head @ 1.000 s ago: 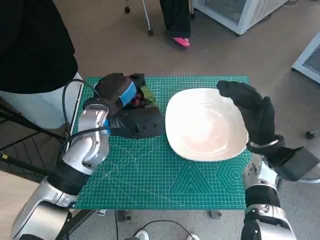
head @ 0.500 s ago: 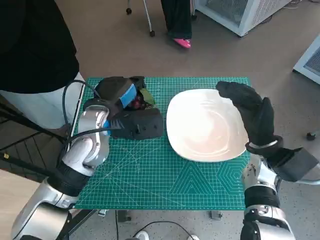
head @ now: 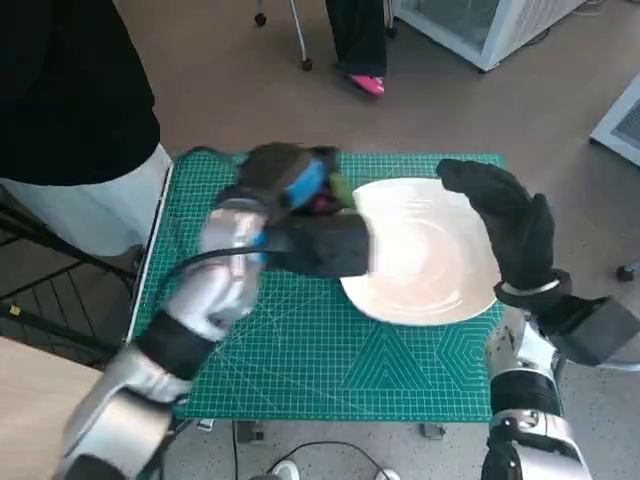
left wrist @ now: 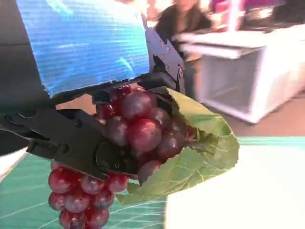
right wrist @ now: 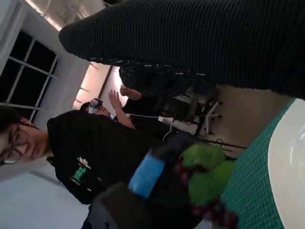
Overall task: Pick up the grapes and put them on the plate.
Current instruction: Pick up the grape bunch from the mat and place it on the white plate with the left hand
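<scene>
My left hand [head: 300, 195] holds a bunch of red grapes [left wrist: 136, 126] with a green leaf [left wrist: 200, 152], lifted off the green mat [head: 280, 350] at the far-left rim of the white plate [head: 440, 260]. The head view shows only a sliver of grapes [head: 322, 203] and leaf beside the blue tape. The left wrist view shows black fingers [left wrist: 81, 143] clamped round the bunch, lower grapes dangling. The right wrist view also shows the left hand [right wrist: 147, 176] with the grapes [right wrist: 214, 210]. My right hand [head: 505, 215] hovers over the plate's right edge, fingers apart, holding nothing.
A person in black stands at the table's left edge [head: 70, 90]. A person's legs and a pink shoe [head: 365, 83] show beyond the far edge. White appliance cabinets [head: 480, 25] stand at the upper right. The right wrist view shows seated people [right wrist: 28, 138].
My left arm has swung the held grapes right from above the mat's far left, to the plate's left rim. The right hand has stayed in place.
</scene>
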